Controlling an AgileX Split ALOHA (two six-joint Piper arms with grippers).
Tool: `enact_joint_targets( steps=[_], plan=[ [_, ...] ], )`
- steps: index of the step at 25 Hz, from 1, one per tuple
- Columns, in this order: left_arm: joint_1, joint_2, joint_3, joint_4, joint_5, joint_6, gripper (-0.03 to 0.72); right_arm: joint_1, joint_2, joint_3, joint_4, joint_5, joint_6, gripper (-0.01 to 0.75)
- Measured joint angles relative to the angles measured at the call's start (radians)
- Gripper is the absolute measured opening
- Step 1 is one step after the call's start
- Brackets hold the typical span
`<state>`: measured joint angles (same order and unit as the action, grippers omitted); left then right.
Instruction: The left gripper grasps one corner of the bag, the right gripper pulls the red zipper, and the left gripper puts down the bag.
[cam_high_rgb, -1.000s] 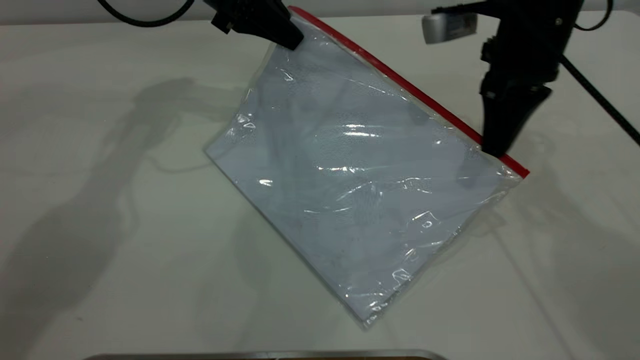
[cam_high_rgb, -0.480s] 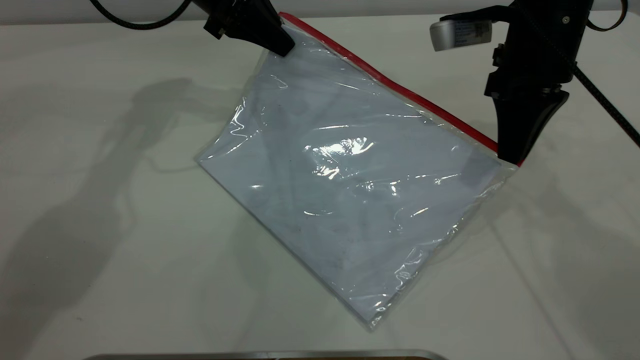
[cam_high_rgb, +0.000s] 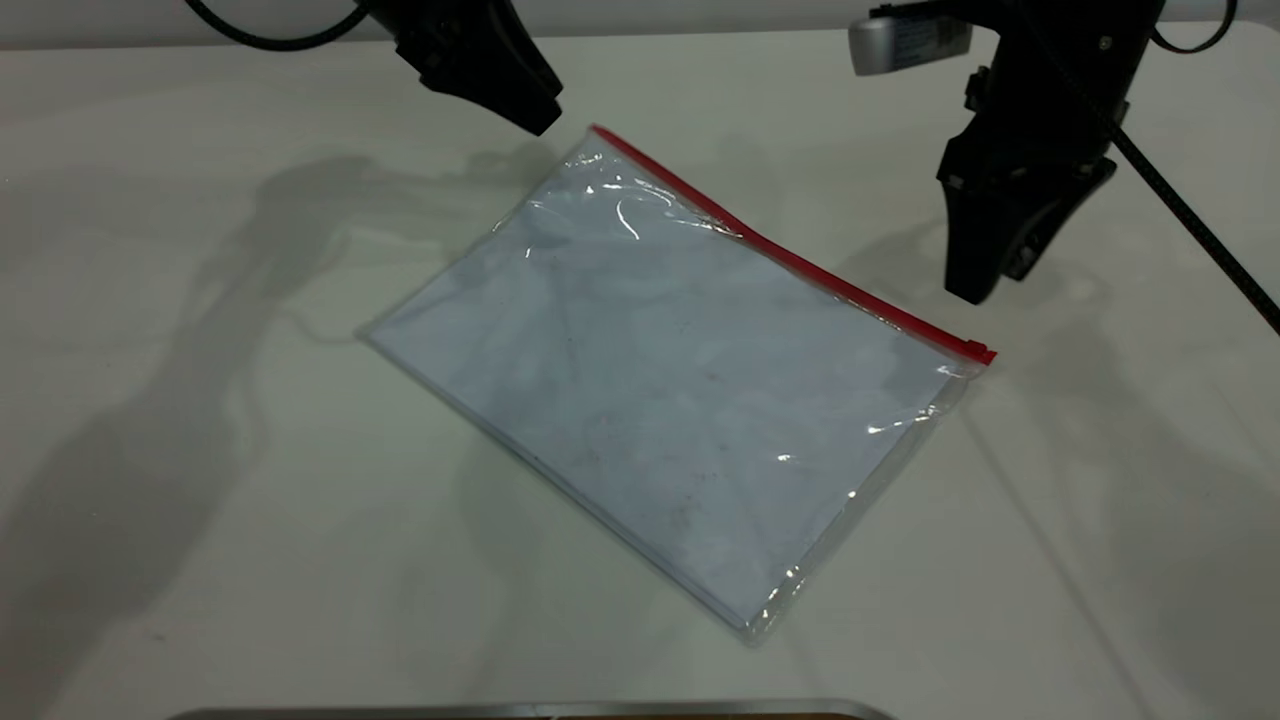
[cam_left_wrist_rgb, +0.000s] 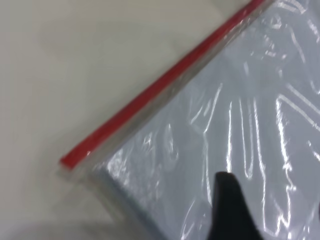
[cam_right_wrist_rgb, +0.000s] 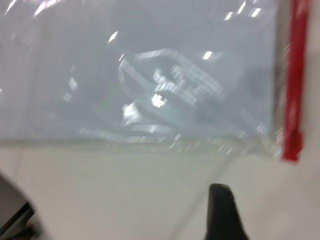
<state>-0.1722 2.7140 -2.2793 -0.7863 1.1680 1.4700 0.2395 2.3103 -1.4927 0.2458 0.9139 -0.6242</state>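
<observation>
The bag (cam_high_rgb: 680, 380), a clear pouch with white paper inside, lies flat on the white table. Its red zipper (cam_high_rgb: 790, 260) runs along the far long edge, and the slider tab (cam_high_rgb: 975, 350) sits at the right end. My left gripper (cam_high_rgb: 535, 115) hangs open just above and left of the corner of the bag (cam_high_rgb: 600, 140), holding nothing. My right gripper (cam_high_rgb: 990, 285) is open, raised off the table behind the slider end. The left wrist view shows the zipper (cam_left_wrist_rgb: 160, 90) and that corner (cam_left_wrist_rgb: 75, 165). The right wrist view shows the slider tab (cam_right_wrist_rgb: 291, 145).
A metal edge (cam_high_rgb: 530, 708) runs along the near side of the table. A black cable (cam_high_rgb: 1200, 200) trails from the right arm toward the right edge. Bare table surrounds the bag.
The left gripper let go of the lifted corner and the bag dropped flat. The right gripper released the zipper's slider end and moved slightly sideways.
</observation>
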Motion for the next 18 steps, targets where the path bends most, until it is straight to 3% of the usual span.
enact_joint_targets(
  steps=[3,9,13,18],
  plan=[
    [0.000,0.000,-0.080,0.103,0.000,-0.190,0.586,0.000,-0.012,0.002,0.000,-0.089,-0.008,0.568],
    [0.000,0.000,-0.383,0.356,0.000,-0.781,0.590,0.000,-0.190,0.004,0.002,-0.254,-0.009,0.584],
    [0.000,-0.002,-0.612,0.507,0.000,-1.106,0.590,0.000,-0.395,0.004,0.002,-0.266,-0.009,0.584],
    [0.000,-0.070,-0.648,0.605,0.000,-1.294,0.590,0.000,-0.665,0.007,0.002,-0.214,-0.004,0.585]
  ],
)
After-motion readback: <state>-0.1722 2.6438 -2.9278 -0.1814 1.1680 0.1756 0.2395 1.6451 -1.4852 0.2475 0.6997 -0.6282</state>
